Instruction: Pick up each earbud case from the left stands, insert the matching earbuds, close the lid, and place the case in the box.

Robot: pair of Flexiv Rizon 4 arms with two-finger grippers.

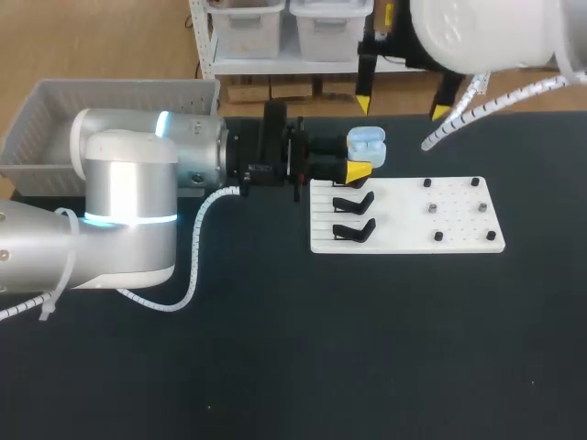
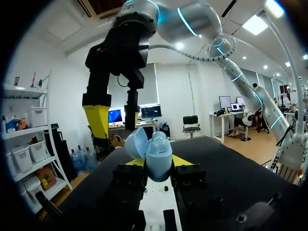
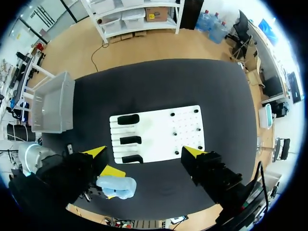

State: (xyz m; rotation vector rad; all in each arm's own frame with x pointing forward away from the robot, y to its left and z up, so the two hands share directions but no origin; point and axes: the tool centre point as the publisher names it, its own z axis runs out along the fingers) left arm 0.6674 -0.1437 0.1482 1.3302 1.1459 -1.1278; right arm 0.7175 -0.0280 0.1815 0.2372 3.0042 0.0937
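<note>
A light-blue earbud case (image 1: 367, 142) with its lid swung up is clamped between the yellow fingertips (image 2: 182, 160) of my left gripper (image 1: 360, 158), above the far left corner of the white board (image 1: 404, 240). The left wrist view shows the case (image 2: 157, 153) upright with a finger on each side of it. My right gripper (image 1: 402, 107) hangs high above the board's far edge, wide open and holding nothing. From the right wrist view, the right gripper (image 3: 144, 154) looks down on the board (image 3: 159, 127) and on the case (image 3: 118, 186). Black stands (image 1: 353, 229) line the board's left side.
A grey plastic box (image 1: 55, 119) sits at the table's far left, behind my left arm. Small dark pegs or pieces (image 1: 431, 209) dot the board's right half. The dark tabletop stretches open in front of the board.
</note>
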